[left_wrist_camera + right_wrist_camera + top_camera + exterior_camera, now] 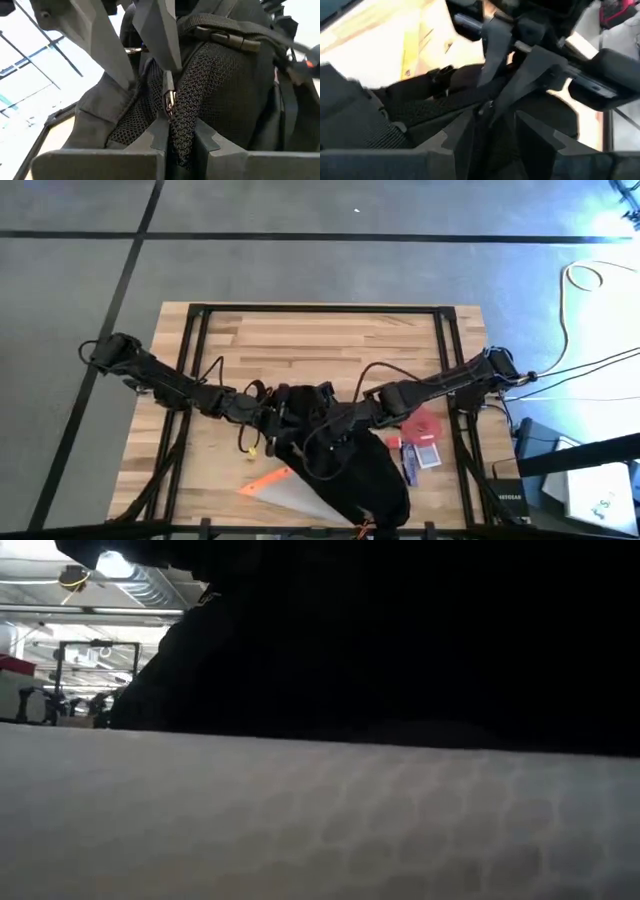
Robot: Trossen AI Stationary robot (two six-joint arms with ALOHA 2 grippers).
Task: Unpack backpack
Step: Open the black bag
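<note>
Backpack (370,475) is lying at lower centre of the high view, black fabric spreading from mid-table down to the bottom edge of the table (330,340). Both arms are meeting over its upper end, just left of centre frame.

Left gripper (285,412) is reaching in from the left; in the left wrist view its fingers (160,135) are closing together on black mesh and a zipper pull (170,97) of the backpack (225,90), pinching fabric between them. Right gripper (318,420) is coming in from the right; in the right wrist view its fingers (465,130) are sitting close together with a black strap (492,45) running down between them, gripping the backpack (420,110) material.

Pouch (285,490), translucent with orange trim, is lying at lower left of the backpack, touching it. Red item (422,425) and small packets (420,460) are lying just right of the backpack, near the right arm. Small yellow bit (252,450) is sitting on the wood below the left gripper.

Low view is mostly blocked: dark mass (400,640) is filling the upper frame, pale meshy surface (300,820) filling the lower part, room showing only at upper left.
</note>
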